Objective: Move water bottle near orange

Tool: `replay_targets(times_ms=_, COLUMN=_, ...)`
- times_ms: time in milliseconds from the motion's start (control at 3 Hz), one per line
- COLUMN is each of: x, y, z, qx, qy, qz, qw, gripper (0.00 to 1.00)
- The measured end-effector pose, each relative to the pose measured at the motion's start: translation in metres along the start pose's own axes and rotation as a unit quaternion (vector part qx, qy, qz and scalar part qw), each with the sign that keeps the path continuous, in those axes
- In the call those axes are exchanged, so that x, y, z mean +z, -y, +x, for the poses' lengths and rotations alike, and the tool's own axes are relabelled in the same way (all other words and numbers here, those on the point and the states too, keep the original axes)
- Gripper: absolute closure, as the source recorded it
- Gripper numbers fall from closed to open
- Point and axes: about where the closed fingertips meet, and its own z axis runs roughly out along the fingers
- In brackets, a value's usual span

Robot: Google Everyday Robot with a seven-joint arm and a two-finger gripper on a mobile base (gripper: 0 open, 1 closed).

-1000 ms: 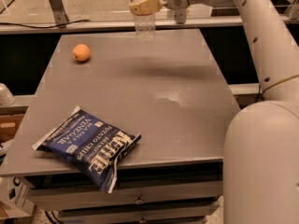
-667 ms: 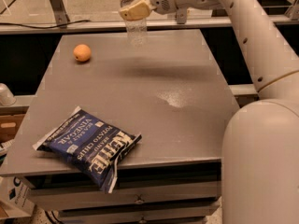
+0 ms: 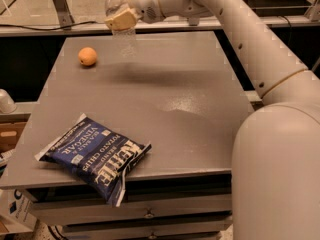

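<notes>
The orange [image 3: 87, 56] lies on the grey table [image 3: 200, 99] at its far left. My gripper [image 3: 120, 17] is shut on the water bottle [image 3: 120, 21], a clear ribbed bottle with a white cap, and holds it upright in the air above the far part of the table. The bottle hangs to the right of the orange and apart from it. The gripper's fingers [image 3: 121, 19] cover the bottle's middle.
A blue chip bag [image 3: 95, 155] lies at the table's near left edge, partly over the rim. My white arm [image 3: 240, 39] reaches in from the right. A metal rail [image 3: 60, 29] runs behind the table. Boxes [image 3: 7, 134] stand on the left.
My gripper has carried the water bottle to the left, closer to the orange. The orange and the chip bag have not moved.
</notes>
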Motion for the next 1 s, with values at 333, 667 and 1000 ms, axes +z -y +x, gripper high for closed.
replay_targets(times_ms=333, x=0.026, y=-0.005, z=-0.003, qx=0.011, qy=0.007, qz=-0.004, qw=0.9999, gripper=1.0)
replay_targets(times_ms=667, x=0.048, y=-0.01, z=-0.006, qx=0.017, qy=0.014, qz=-0.013, qw=0.9997, gripper=1.0)
replay_targets(times_ms=1000, x=0.076, y=-0.014, z=0.004, qx=0.021, qy=0.013, qz=-0.032, qw=0.9992, gripper=1.0)
